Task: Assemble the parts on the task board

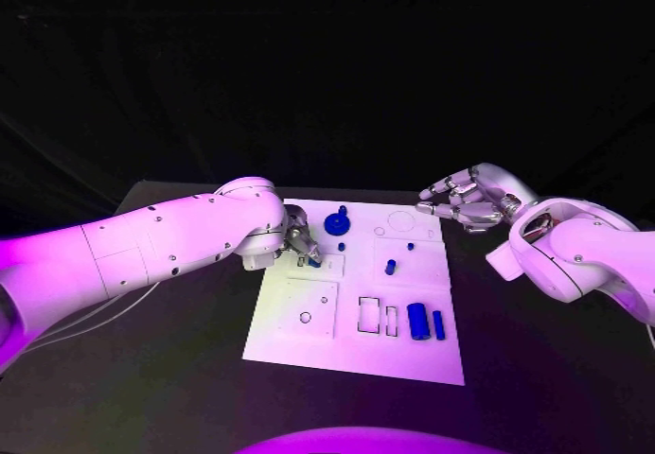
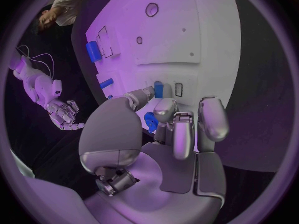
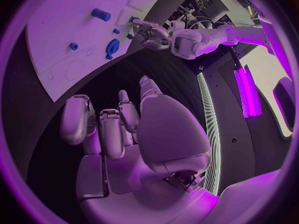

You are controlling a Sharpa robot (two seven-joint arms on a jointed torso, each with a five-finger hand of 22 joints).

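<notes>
The white task board [image 1: 308,326] lies in the middle of the black table. My left hand [image 1: 298,244] hangs over the board's far left part, and its thumb and a fingertip [image 2: 166,109] pinch a small blue part [image 2: 159,88] standing beside a narrow slot [image 2: 179,89]. A round blue gear-like part [image 1: 337,223] sits just beyond that hand. Another small blue part [image 1: 391,268] stands mid-board, and two longer blue parts [image 1: 417,321] lie near the front right. My right hand [image 1: 464,203] hovers off the board's far right corner, fingers [image 3: 77,119] loosely bent, holding nothing.
Outlined recesses [image 1: 370,315] and round holes [image 1: 400,220] mark the board. Bare black table [image 1: 546,359] surrounds it on all sides. My left forearm [image 1: 150,246] stretches over the table's left side.
</notes>
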